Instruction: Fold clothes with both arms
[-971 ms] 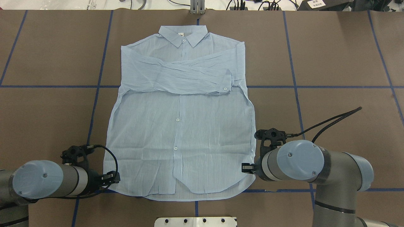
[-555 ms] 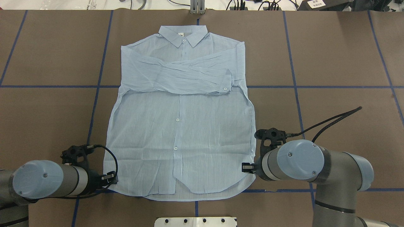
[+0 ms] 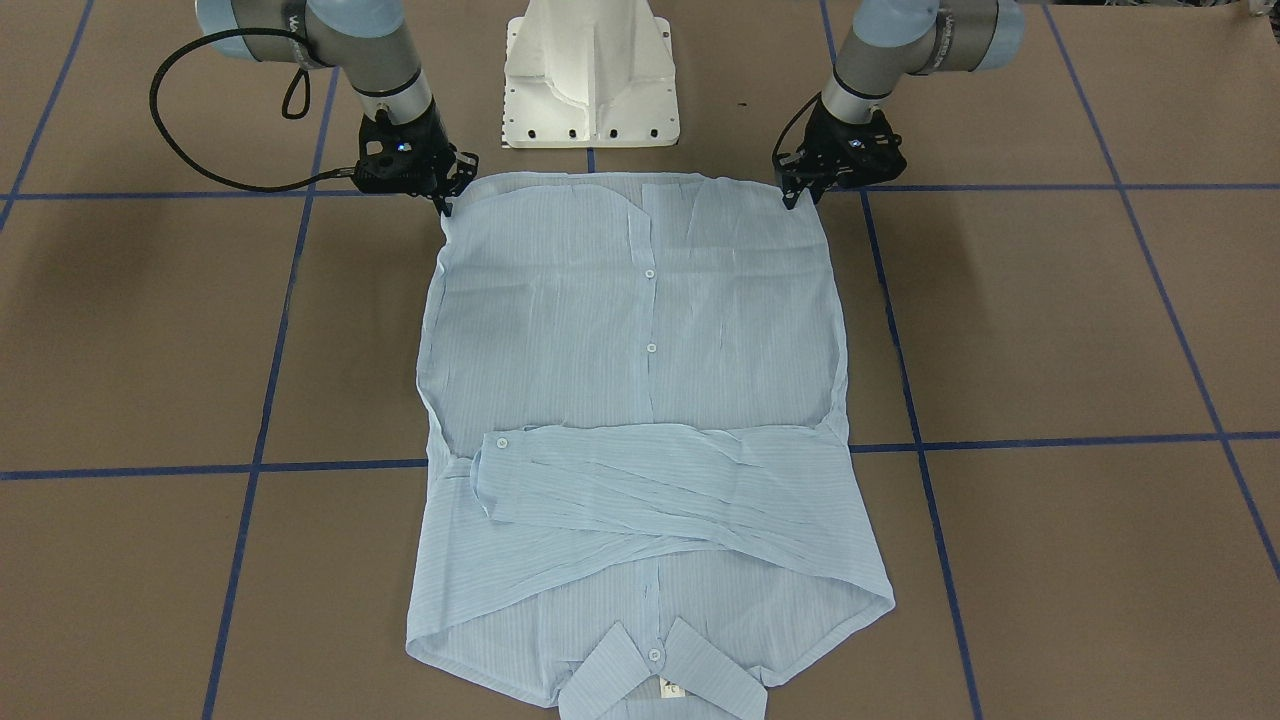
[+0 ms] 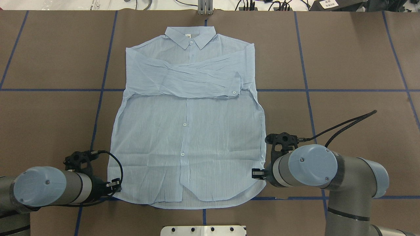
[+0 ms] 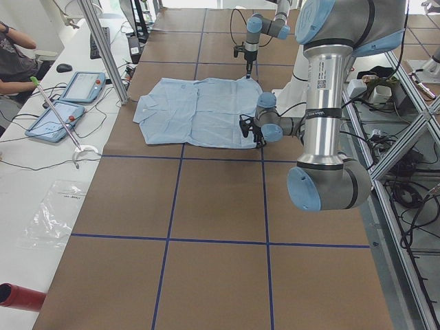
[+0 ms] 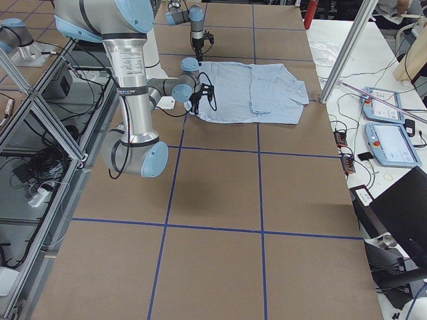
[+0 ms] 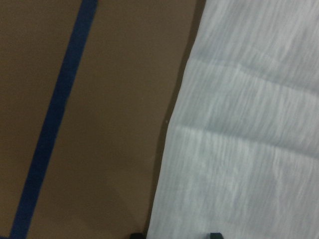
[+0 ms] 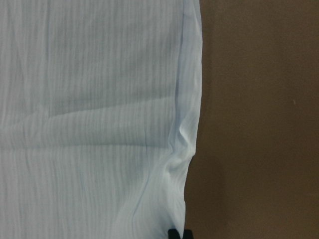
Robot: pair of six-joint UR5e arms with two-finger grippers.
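The light-blue shirt (image 4: 187, 131) (image 3: 640, 330) lies flat and face up, collar at the far side, with both sleeves folded across the chest. My left gripper (image 4: 114, 190) (image 3: 798, 196) sits low at the hem's left corner. In the left wrist view its tips (image 7: 174, 235) stand apart and straddle the shirt's edge (image 7: 239, 129), so it is open. My right gripper (image 4: 261, 173) (image 3: 445, 204) sits at the hem's right corner. In the right wrist view it (image 8: 179, 234) is shut on the shirt's side edge (image 8: 89, 99), and the cloth puckers just above it.
The white pedestal base (image 3: 590, 80) stands just behind the hem. Blue tape lines (image 4: 98, 108) cross the brown table. A metal clamp (image 4: 205, 8) sits at the far edge. A side bench with tablets (image 5: 69, 96) and a seated person (image 5: 14, 55) lies beyond the collar.
My left gripper has partly closed in place at the hem corner. The right arm has barely shifted. The shirt lies as before.
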